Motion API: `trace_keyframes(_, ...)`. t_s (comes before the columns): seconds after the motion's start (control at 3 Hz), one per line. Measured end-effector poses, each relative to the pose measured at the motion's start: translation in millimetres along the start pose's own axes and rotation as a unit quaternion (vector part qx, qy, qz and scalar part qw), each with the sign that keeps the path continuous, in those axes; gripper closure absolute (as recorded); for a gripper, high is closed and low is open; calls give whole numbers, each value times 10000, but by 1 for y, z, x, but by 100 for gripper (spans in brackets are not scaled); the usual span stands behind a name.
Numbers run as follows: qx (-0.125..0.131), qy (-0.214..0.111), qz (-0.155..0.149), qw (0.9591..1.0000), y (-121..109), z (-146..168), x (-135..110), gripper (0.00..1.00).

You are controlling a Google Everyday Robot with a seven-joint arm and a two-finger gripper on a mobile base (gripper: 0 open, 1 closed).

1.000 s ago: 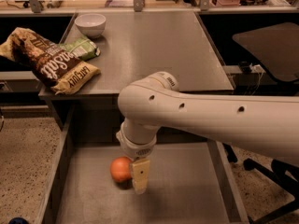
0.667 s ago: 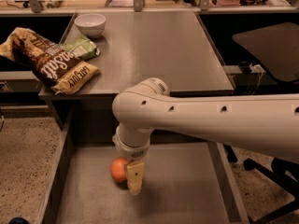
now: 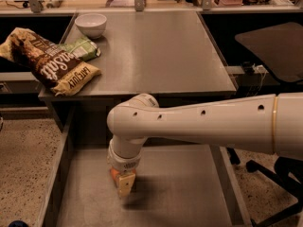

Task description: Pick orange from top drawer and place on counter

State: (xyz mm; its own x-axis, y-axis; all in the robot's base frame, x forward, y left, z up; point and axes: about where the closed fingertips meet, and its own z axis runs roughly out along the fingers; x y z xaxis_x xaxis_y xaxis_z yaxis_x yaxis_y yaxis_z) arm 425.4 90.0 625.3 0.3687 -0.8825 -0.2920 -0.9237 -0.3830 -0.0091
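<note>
The orange [image 3: 114,174] lies on the floor of the open top drawer [image 3: 189,193], left of its middle. Only a small sliver of it shows, at the left side of my gripper. My gripper [image 3: 124,185] points straight down from the white arm and reaches down right over the orange, at the drawer floor. It hides most of the fruit. The counter [image 3: 156,51] is the grey metal tabletop behind and above the drawer.
On the counter's left side lie a brown chip bag [image 3: 52,63], a green packet [image 3: 83,48] and a white bowl [image 3: 91,24]. The drawer's left wall [image 3: 57,174] and right wall [image 3: 227,183] flank my gripper. A dark office chair [image 3: 272,46] stands at the right.
My gripper has moved left and down onto the orange. The orange was in plain sight beside it before and is now mostly covered.
</note>
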Motion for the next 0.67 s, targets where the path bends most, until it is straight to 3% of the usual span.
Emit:
trace_keyframes(0.33, -25, -40, -141, 9999, 2, 7, -6, 58)
trace_keyframes(0.67, 0, -78, -286, 9996, 3, 10, -9, 81)
